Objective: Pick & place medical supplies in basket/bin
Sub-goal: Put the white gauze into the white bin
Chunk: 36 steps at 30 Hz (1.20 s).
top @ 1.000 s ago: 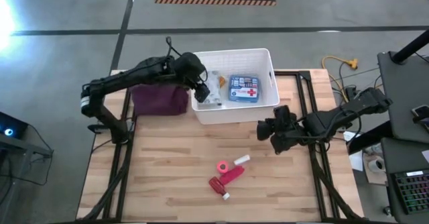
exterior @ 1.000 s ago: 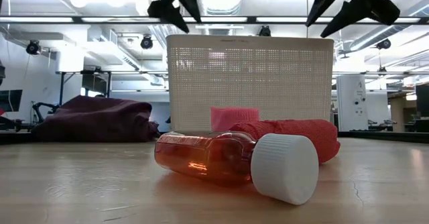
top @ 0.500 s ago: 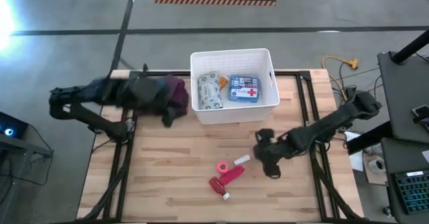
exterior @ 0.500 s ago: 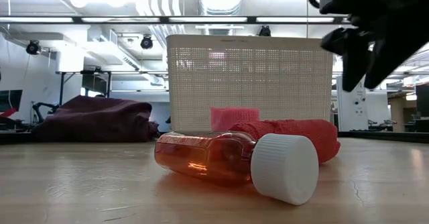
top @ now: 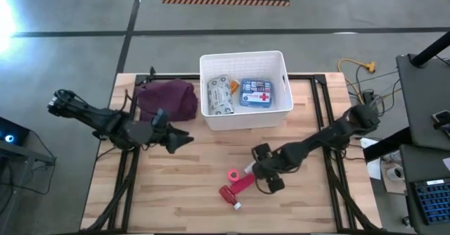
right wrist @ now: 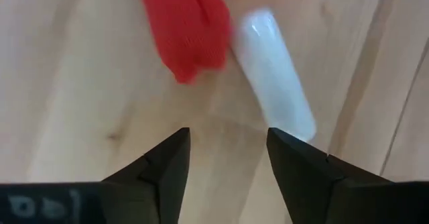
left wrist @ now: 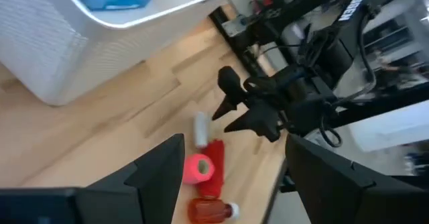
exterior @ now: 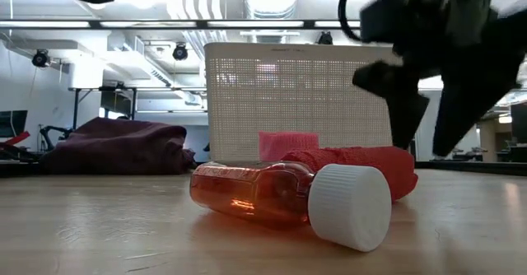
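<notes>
The white ribbed basket [top: 246, 115] stands at the table's far middle. In it lie the blue box with a red-white label [top: 255, 93] and the grey-white patterned packet [top: 221, 96]. On the wood near the middle lie a pink tape roll [top: 233, 174], a red mesh-wrapped item [top: 244, 183], a small white tube [top: 253, 167] and a reddish bottle [exterior: 247, 194] with a white cap [exterior: 350, 207]. My right gripper [top: 261, 172] is open, low over the white tube [right wrist: 278, 73]. My left gripper [top: 179, 140] is open, over bare wood near the maroon cloth.
A maroon cloth [top: 167, 100] lies left of the basket at the far edge. Bare wood stretches between the basket and the loose items, and along the near edge. Black frame rails [top: 320, 108] run along both table sides.
My left gripper has drawn back from over the basket, leaving the patterned packet lying inside, moved slightly left and come toward the near edge. My right gripper has moved left and toward the near edge, dropping low toward the white tube and red item.
</notes>
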Each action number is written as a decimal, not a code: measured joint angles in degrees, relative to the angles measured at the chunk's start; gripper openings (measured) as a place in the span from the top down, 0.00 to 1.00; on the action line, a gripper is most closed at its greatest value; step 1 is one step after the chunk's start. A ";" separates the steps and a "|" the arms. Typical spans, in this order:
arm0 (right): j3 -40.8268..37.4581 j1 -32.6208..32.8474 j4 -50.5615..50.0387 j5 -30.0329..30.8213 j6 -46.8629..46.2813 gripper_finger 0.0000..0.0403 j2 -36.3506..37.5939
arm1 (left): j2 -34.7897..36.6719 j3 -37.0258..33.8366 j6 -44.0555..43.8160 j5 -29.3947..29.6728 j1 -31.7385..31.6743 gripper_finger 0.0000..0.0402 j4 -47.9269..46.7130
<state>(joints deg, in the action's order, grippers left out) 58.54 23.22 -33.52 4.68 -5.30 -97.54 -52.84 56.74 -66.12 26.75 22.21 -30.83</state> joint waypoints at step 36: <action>4.11 -9.85 0.29 -5.30 10.69 0.67 -6.55 | 1.08 -0.44 5.52 0.67 -0.03 0.40 1.40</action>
<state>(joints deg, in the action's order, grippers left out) 62.65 13.37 -33.23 -0.62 5.39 -104.10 -51.77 56.29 -60.60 27.42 22.17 -29.43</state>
